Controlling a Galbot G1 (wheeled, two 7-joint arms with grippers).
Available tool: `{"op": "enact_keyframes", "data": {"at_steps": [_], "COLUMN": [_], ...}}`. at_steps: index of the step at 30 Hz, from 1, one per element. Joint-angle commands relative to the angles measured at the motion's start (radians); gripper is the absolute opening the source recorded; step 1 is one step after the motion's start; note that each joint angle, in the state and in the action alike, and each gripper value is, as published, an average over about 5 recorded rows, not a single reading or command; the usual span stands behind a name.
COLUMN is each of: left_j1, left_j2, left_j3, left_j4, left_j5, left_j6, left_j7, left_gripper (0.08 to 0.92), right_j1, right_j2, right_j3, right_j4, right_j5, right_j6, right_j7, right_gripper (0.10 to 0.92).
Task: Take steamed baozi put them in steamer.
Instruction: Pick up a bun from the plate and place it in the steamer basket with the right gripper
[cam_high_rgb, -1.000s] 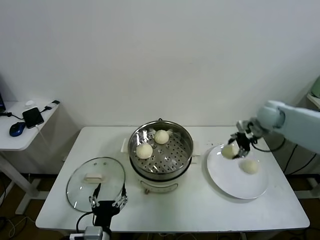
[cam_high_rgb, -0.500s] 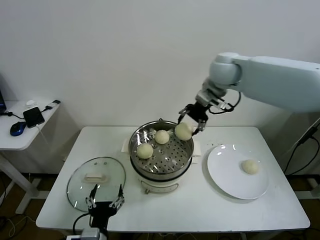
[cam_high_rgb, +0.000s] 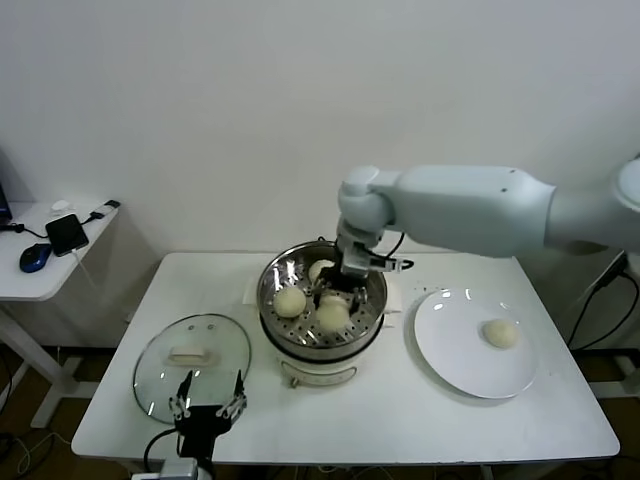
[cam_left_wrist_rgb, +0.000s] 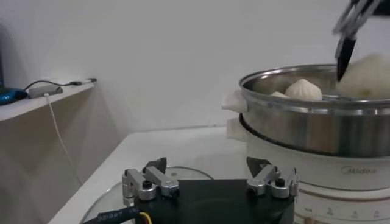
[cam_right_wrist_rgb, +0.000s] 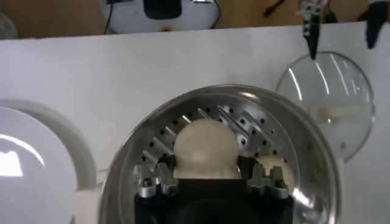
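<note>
Reaching down from the upper right of the head view, my right gripper (cam_high_rgb: 333, 300) sits inside the steamer (cam_high_rgb: 322, 302) at frame centre, its jaws closed on a steamed baozi (cam_high_rgb: 333, 315) over the perforated tray. Two more buns are in the pot: one (cam_high_rgb: 289, 301) at its left side, another (cam_high_rgb: 320, 269) toward the back, partly hidden by my arm. A fourth bun (cam_high_rgb: 500, 333) lies on the white plate (cam_high_rgb: 460, 370) at the right. The glass lid (cam_high_rgb: 192, 366) lies flat at lower left, with my left gripper (cam_high_rgb: 207, 408) parked at its near edge, jaws wide and empty.

Left wrist view: the open fingers (cam_left_wrist_rgb: 146, 184) show along the bottom edge, the steamer wall (cam_left_wrist_rgb: 317, 125) stands at the right, bun tops just above its rim.

Right wrist view: the held bun (cam_right_wrist_rgb: 205, 148) fills the lower centre between my fingers (cam_right_wrist_rgb: 157, 181), over the tray; lid (cam_right_wrist_rgb: 329, 97) at upper right, plate (cam_right_wrist_rgb: 36, 158) at left.
</note>
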Motion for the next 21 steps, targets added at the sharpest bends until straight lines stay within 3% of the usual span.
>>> {"op": "enact_keyframes", "data": {"at_steps": [1, 8, 15, 21], "left_j1": [0.0, 0.001, 0.006, 0.011], "left_j2": [-0.001, -0.001, -0.002, -0.002], "left_j3": [-0.001, 0.001, 0.006, 0.013], "left_j4": [0.001, 0.0, -0.009, -0.014], "left_j5": [0.0, 0.0, 0.003, 0.007], "left_j6": [0.0, 0.001, 0.002, -0.001], "left_j7": [0.0, -0.001, 0.0, 0.001], "left_gripper": [0.823, 0.823, 0.823, 0.823], "right_j1": [-0.148, -0.099, 0.135, 0.335], "right_j2": [0.056, 0.042, -0.033, -0.156], "right_j3": [0.028, 0.036, -0.02, -0.191], "right_j4": [-0.053, -0.06, -0.066, -0.187], "right_j5": [-0.164, -0.083, 0.165, 0.474], "right_j6": [0.048, 0.045, 0.07, 0.032], "right_j7": [0.088, 0.082, -0.051, -0.103], "right_gripper": [0.679, 0.687, 0.813, 0.822]}}
